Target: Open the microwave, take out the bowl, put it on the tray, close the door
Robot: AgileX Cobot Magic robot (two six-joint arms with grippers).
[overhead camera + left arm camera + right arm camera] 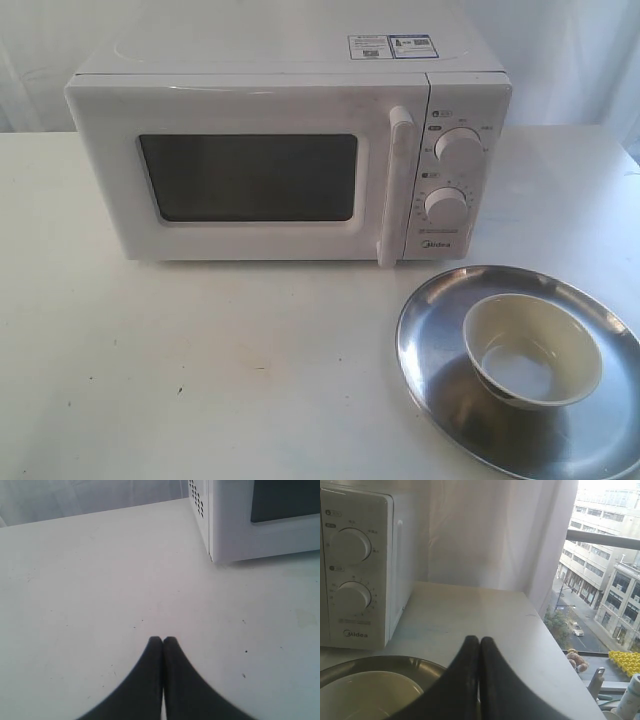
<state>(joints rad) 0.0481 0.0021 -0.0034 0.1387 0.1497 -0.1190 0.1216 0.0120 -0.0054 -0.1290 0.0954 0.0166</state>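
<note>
Left tool (163, 639) & right tool (479, 639) are seen pressed together, empty. Small cream round bowl (531, 350) is set on silvery round steel tray (430, 350); white windowed door (110, 170) of boxy white microwave (250, 50) is shut. Task judged complete.

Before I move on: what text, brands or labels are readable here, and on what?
"Midea": on the microwave front panel, under the lower knob.
The stickers on the microwave's top: too small to read.
Markings around that knob and the upper knob: blurred, unreadable.
No text seen on the bowl or the tray.
</note>
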